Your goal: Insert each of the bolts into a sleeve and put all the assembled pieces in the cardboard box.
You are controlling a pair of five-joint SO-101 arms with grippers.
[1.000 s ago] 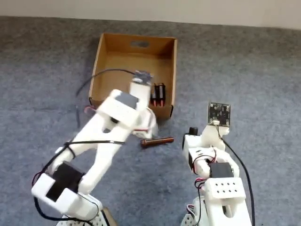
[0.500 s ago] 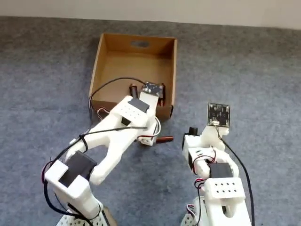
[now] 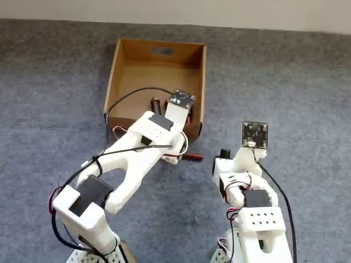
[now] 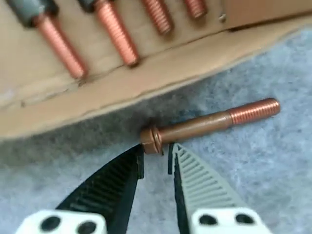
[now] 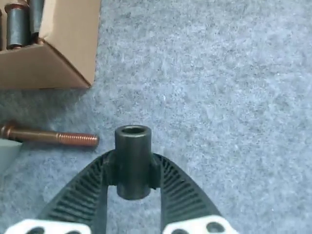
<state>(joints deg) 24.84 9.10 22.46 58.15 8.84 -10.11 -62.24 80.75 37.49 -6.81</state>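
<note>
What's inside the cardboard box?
Copper bolts pushed into dark sleeves lie along the cardboard box's near wall. Four threaded ends show in the left wrist view. From above, the left arm covers some, so the full count is hidden.

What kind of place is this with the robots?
Probably a robot practice bench, not a factory: two white plastic robot arms on a grey carpet-like tabletop, one copper-coloured threaded bolt lying beside an open brown cardboard box.

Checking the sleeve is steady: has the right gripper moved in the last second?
No. In the high view the right gripper sits unchanged beside the cardboard box.
</note>
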